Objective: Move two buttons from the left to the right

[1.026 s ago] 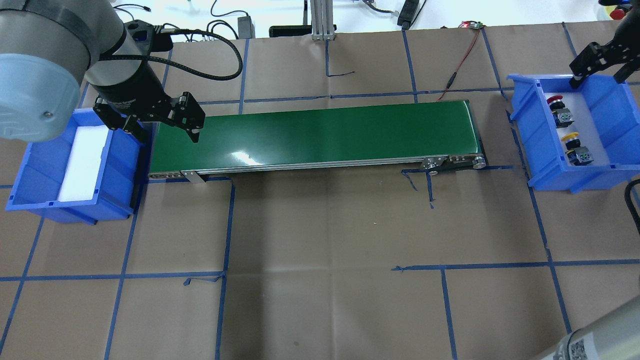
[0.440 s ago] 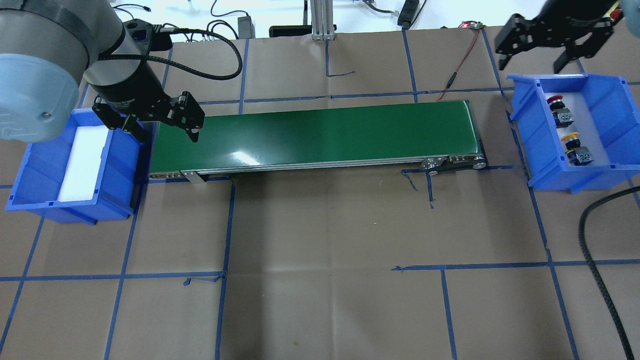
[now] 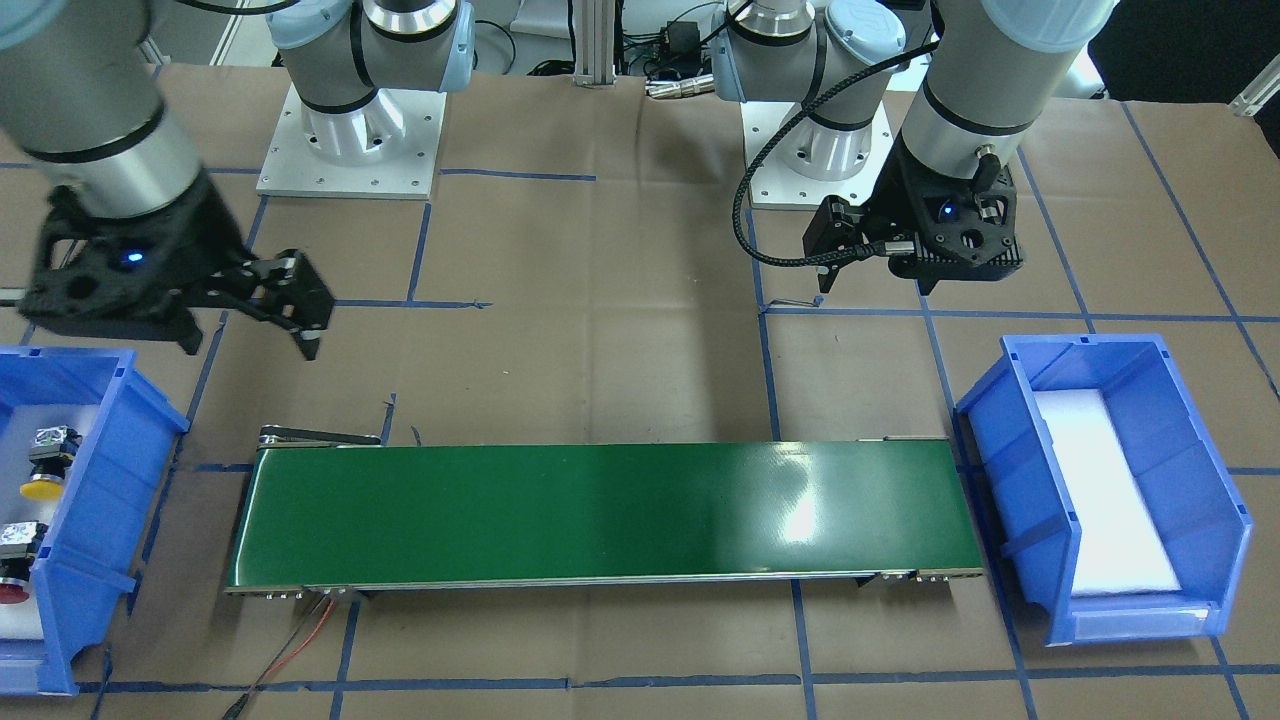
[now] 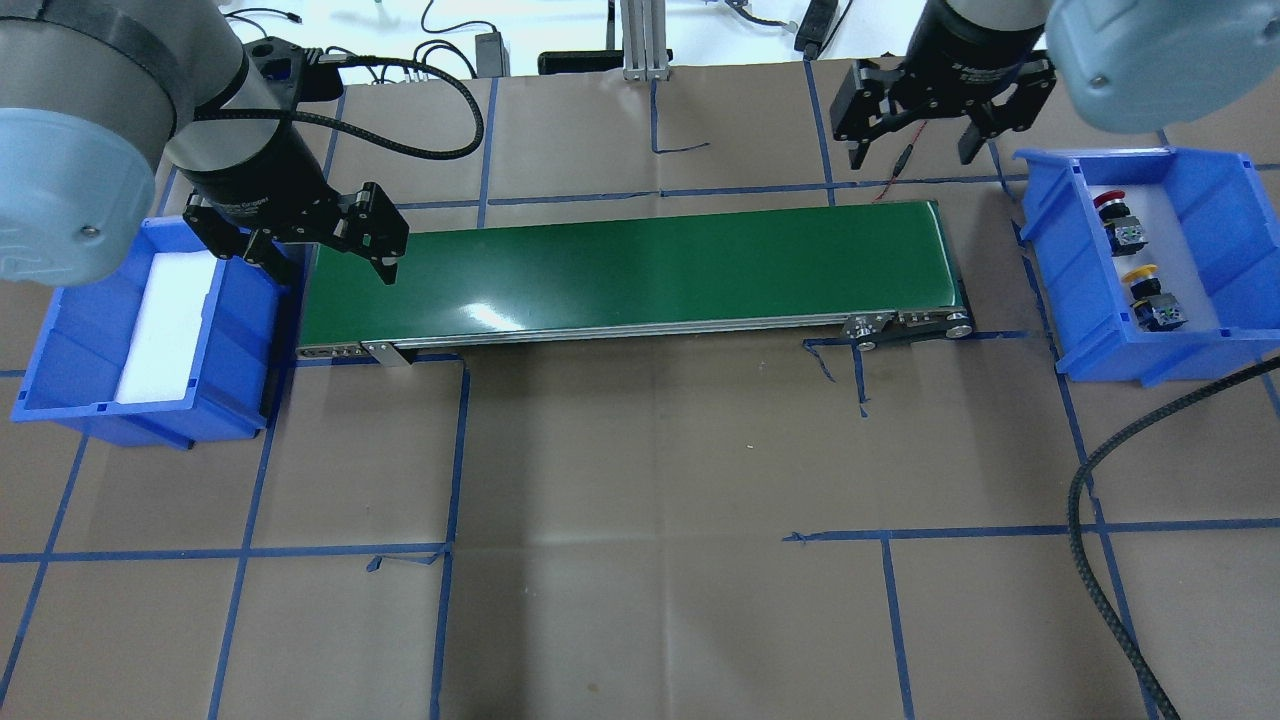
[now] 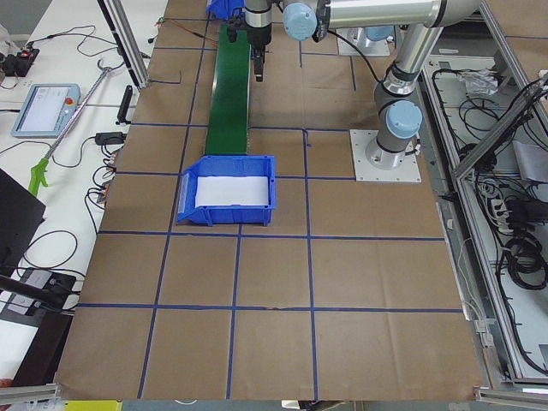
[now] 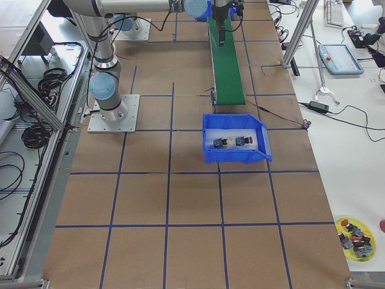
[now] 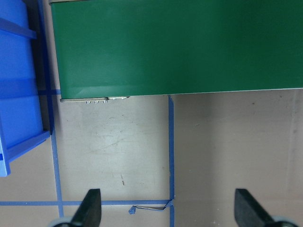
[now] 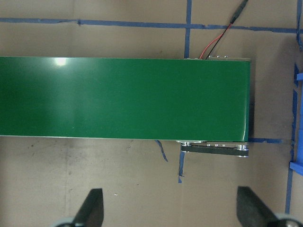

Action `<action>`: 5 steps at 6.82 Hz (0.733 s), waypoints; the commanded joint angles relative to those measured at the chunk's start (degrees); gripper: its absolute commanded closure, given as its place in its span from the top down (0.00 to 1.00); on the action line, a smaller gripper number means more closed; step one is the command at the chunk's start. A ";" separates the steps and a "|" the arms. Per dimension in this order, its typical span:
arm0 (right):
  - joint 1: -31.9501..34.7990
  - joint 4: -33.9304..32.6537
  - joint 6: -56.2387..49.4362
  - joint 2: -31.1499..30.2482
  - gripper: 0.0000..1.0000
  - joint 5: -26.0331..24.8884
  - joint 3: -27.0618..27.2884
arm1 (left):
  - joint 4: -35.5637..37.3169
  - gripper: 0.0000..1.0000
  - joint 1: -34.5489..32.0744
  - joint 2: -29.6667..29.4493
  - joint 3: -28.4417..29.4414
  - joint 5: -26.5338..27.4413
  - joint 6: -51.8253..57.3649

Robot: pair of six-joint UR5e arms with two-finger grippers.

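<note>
The red button [image 4: 1113,214] and the yellow button [image 4: 1146,290] lie on their sides on white foam in the blue right bin [image 4: 1062,260]. They also show in the front-facing view, yellow [image 3: 47,470] and red [image 3: 14,572]. My right gripper [image 4: 912,152] is open and empty. It hangs above the belt's right end, left of that bin. My left gripper [image 4: 330,268] is open and empty, over the left end of the green conveyor belt [image 4: 640,265], beside the blue left bin [image 4: 245,330].
The left bin holds only a white foam pad [image 4: 165,325]. A red wire [image 4: 925,112] runs from the belt's far right corner. A black cable [image 4: 1095,570] loops over the table at front right. A yellow plate of spare parts [image 6: 355,238] sits off the mat.
My right gripper has swung left from over the right bin's far edge to above the belt's right end. My left arm and both buttons have not moved.
</note>
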 commanded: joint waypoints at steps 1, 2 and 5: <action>0.70 4.58 -0.21 -7.51 1.00 0.04 0.62 | 0.10 1.00 0.00 -0.18 0.00 -0.10 0.00; -0.26 10.35 -0.38 -9.21 1.00 -0.40 1.59 | 0.10 1.00 0.00 -0.18 0.00 -0.10 0.00; -1.94 15.42 0.49 -9.05 1.00 -0.23 4.32 | 0.10 1.00 0.00 -0.18 0.00 -0.10 0.00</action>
